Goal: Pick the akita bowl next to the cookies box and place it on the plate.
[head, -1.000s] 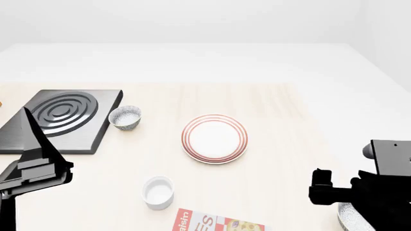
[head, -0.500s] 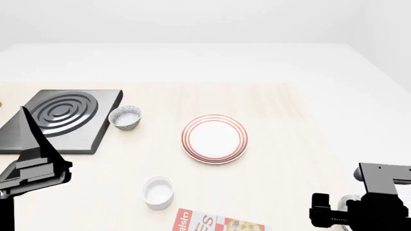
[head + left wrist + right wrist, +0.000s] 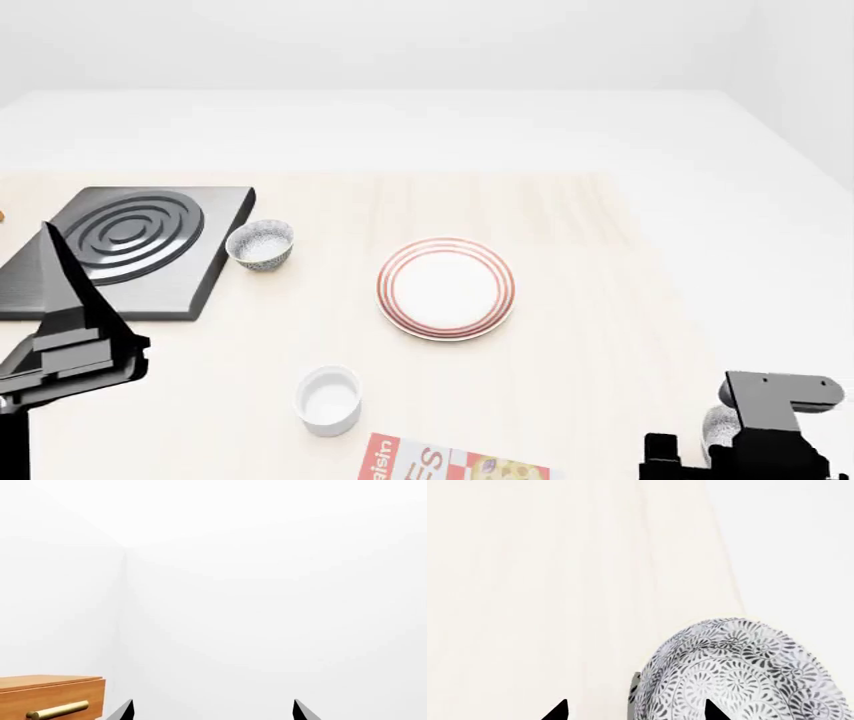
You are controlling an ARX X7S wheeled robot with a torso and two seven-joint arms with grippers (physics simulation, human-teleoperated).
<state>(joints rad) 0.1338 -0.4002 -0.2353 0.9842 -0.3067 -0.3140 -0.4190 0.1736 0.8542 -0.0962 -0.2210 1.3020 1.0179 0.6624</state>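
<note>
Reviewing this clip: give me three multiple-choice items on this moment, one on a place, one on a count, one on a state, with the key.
1. Where does the akita bowl near the right gripper lie?
A. on the plate
B. on the table near its right front corner
C. on the stove plate

2. How many speckled bowls show in the head view?
A. one
B. two
C. three

3. What lies on the plate?
A. nothing
B. a speckled bowl
C. the white cup

Key: 1 B, the bowl peeks out beside the right arm low at the right of the head view, far from the plate. 2 B, a second speckled bowl stands beside the stove plate. 3 A, the plate's white middle is bare; the white cup stands on the table near the cookies box.
</note>
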